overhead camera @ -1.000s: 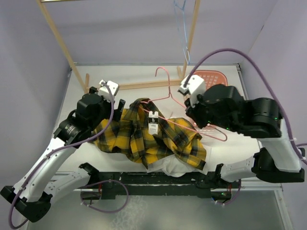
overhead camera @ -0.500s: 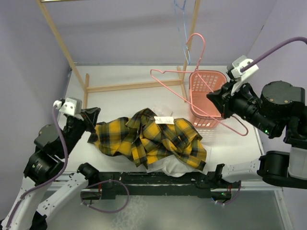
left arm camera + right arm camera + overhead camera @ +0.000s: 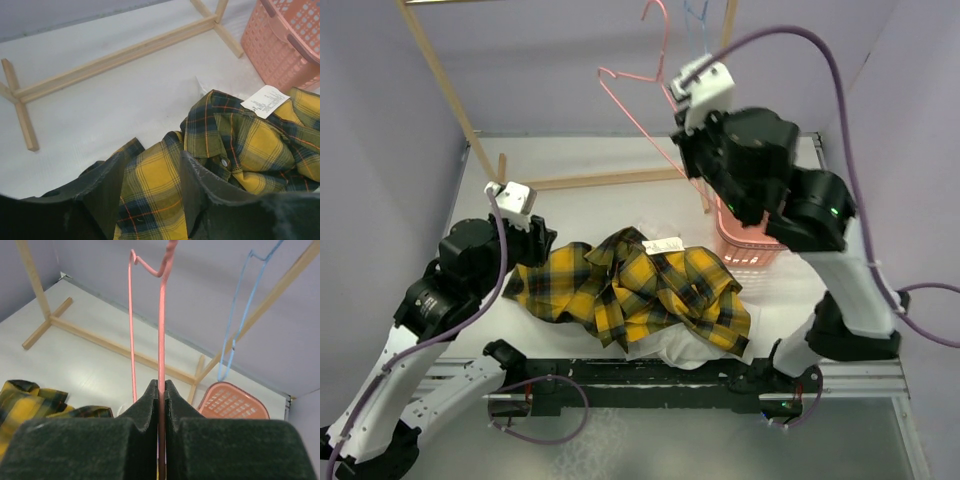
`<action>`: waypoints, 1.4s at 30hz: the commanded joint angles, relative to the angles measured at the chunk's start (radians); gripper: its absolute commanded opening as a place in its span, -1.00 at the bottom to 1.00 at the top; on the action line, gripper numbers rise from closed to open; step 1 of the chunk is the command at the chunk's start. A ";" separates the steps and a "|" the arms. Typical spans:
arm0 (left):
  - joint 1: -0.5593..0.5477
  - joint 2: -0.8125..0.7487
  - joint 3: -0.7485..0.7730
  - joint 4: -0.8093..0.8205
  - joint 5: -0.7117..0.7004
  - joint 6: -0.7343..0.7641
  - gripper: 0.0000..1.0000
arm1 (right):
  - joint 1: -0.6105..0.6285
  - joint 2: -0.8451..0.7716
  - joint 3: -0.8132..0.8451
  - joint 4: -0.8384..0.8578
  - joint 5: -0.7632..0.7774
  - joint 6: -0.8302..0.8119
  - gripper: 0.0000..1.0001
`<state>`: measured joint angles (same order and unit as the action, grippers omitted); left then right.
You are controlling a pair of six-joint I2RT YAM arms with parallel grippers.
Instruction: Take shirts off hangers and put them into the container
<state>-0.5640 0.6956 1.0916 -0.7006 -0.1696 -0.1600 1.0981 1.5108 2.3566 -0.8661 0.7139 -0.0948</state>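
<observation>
left gripper (image 3: 150, 200): well above the left end of the plaid shirt, jaws partway apart, plaid cloth showing in the gap. The pads don't touch the fabric.
rack (image 3: 440, 75): wooden poles slanting up at the back left and back right, base bar flat across the back of the table (image 3: 570, 215).
plaid shirt (image 3: 640, 290): yellow-and-black, crumpled in a heap on the table's near middle, off any hanger, outside the basket.
label (image 3: 265, 100): white tag lying on top of the plaid shirt by the collar.
white shirt (image 3: 665, 347): mostly buried under the plaid one, an edge showing at the near side.
pink hanger (image 3: 640, 80): bare wire, up in the air over the back of the table, hook topmost.
right gripper (image 3: 161, 387): raised high, pads pinched tight on the pink hanger's wire.
blue hanger (image 3: 240, 315): hanging by the rack's right pole, well above the basket.
basket (image 3: 750, 245): salmon-pink, on the table at the right, just beside the plaid heap; the right arm covers much of it.
</observation>
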 commanded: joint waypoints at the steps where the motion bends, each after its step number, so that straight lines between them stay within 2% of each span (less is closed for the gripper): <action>1: 0.001 -0.045 0.051 0.020 0.033 0.021 0.13 | -0.209 0.165 0.179 0.067 -0.161 0.020 -1.00; 5: 0.000 -0.051 0.054 0.016 0.023 0.033 0.27 | -0.333 0.260 0.221 0.118 -0.324 0.053 -1.00; 11: 0.000 -0.048 0.056 0.005 0.022 0.046 0.28 | -0.412 0.322 0.235 0.269 -0.404 0.074 -1.00; 17: 0.001 -0.042 0.027 0.014 0.026 0.052 0.28 | -0.426 0.335 0.236 0.320 -0.409 0.063 -1.00; 22: 0.000 -0.034 0.001 0.030 0.032 0.051 0.27 | -0.432 0.318 0.162 0.422 -0.384 0.040 -1.00; 28: 0.001 -0.046 -0.008 0.012 0.020 0.049 0.27 | -0.450 0.443 0.306 0.415 -0.383 0.024 -1.00; 42: 0.000 -0.086 -0.022 -0.027 0.001 0.020 0.26 | -0.491 0.543 0.299 0.508 -0.395 0.019 -1.00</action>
<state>-0.5640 0.6235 1.0809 -0.7341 -0.1570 -0.1207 0.6155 2.0750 2.6255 -0.4599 0.3222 -0.0605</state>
